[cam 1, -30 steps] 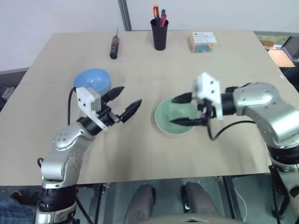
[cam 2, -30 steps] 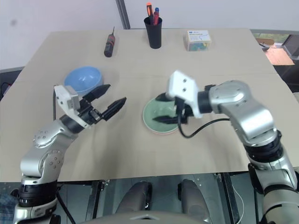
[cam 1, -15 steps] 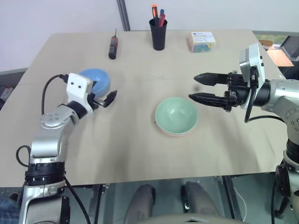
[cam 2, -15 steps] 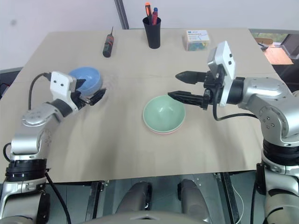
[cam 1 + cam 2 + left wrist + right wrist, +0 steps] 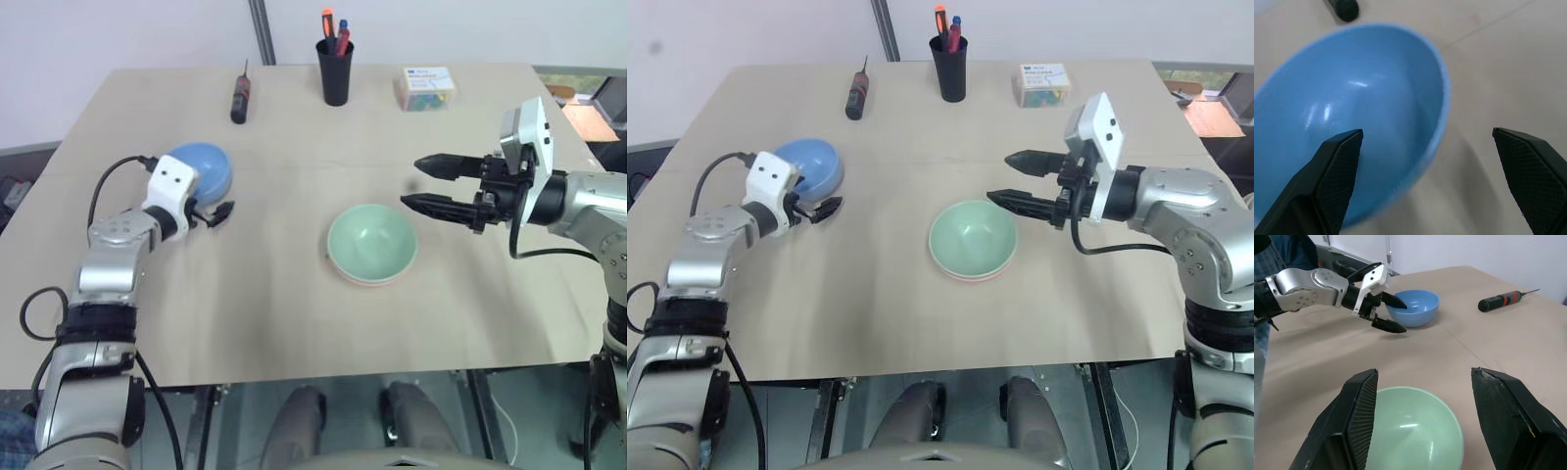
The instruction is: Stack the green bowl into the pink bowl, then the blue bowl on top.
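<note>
The green bowl [image 5: 372, 243] sits nested in the pink bowl [image 5: 364, 281] mid-counter. The blue bowl [image 5: 199, 168] stands near the counter's left edge, with the left gripper [image 5: 1392, 316], fingers apart, straddling its rim. The right gripper [image 5: 427, 186] hovers beside the stack, fingers apart and empty.

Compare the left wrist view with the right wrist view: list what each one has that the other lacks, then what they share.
Left wrist view alone: the left claw seen from behind, open, one finger over the inside of the blue bowl and the other outside its rim.

Right wrist view alone: the green bowl below the open right claw, the left arm seen from the side, and the whole screwdriver.

Shared: the blue bowl, the tan table and the left claw's black fingers.
</note>
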Controlling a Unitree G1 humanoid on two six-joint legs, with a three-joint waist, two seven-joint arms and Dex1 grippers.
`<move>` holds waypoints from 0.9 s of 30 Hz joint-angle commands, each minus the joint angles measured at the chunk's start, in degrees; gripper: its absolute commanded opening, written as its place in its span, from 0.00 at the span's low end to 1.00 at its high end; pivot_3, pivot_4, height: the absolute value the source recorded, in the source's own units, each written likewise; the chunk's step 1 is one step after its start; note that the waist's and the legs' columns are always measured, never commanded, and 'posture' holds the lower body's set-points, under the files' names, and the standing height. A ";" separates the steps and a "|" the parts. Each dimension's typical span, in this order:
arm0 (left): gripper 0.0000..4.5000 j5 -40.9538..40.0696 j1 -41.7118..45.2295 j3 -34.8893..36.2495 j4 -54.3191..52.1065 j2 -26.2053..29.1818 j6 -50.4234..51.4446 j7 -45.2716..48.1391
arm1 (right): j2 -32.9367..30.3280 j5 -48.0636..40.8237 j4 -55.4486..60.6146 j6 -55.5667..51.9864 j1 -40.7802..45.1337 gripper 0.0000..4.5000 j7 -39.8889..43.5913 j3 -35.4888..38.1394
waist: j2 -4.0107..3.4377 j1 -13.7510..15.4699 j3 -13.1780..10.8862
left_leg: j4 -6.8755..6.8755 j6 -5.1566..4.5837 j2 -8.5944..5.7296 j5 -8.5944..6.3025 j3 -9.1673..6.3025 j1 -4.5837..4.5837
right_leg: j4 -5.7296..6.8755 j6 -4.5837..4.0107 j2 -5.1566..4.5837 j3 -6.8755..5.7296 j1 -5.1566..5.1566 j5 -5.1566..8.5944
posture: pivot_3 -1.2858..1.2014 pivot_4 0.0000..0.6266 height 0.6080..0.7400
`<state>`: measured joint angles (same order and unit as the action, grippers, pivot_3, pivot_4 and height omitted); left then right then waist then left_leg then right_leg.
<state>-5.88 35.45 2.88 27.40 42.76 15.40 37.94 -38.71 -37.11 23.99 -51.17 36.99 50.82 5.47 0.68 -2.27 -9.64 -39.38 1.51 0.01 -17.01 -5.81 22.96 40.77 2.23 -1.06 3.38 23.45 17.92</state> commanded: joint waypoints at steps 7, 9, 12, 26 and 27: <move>0.21 3.27 5.40 -1.80 8.32 0.89 -7.58 5.50 | -0.90 -0.53 0.25 2.47 0.52 0.72 -0.96 0.57 | 0.00 -0.40 0.00 | 0.02 0.01 0.05 0.01 -0.04 0.04 | -0.01 0.00 -0.03 0.02 0.12 0.00 | 0.52 0.24 0.79; 0.04 3.25 5.74 -1.68 8.41 0.83 -8.36 6.20 | -0.96 -0.67 0.14 2.68 0.46 0.72 -1.14 0.59 | 0.00 -0.27 0.00 | 0.02 0.01 0.06 0.01 -0.05 0.04 | 0.00 0.00 -0.07 0.01 0.12 0.00 | 0.52 0.24 0.79; 0.01 2.41 6.88 -1.56 6.86 0.59 -8.20 8.50 | -1.03 -0.69 -0.02 3.17 0.28 0.72 -1.20 0.50 | 0.00 -0.10 0.00 | -0.01 0.01 0.03 0.01 -0.06 0.03 | 0.05 0.00 -0.07 -0.01 0.11 0.00 | 0.52 0.24 0.79; 0.01 -6.46 9.07 -11.40 -27.29 -3.81 -3.92 29.83 | -1.15 -0.28 -1.32 4.69 -0.17 0.72 -1.09 -0.55 | 0.00 -0.43 0.00 | -0.16 0.02 0.03 0.02 -0.24 0.27 | 0.00 0.00 -0.05 -0.19 0.14 0.00 | 0.52 0.24 0.79; 0.01 -7.87 8.74 -12.37 -29.86 -3.95 -2.39 31.53 | -1.28 -0.20 -1.41 4.73 -0.26 0.72 -1.02 -0.63 | 0.00 -0.48 -0.01 | -0.16 0.02 0.05 0.02 -0.22 0.26 | 0.01 0.00 -0.04 -0.17 0.14 0.00 | 0.52 0.24 0.79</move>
<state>-10.65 44.38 -9.06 3.36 38.45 11.40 66.40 -39.18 -37.08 21.76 -47.69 36.54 49.65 4.26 0.68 -2.75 -9.65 -39.54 1.53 0.07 -17.00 -6.02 23.20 40.79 2.23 -1.08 3.21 23.58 17.92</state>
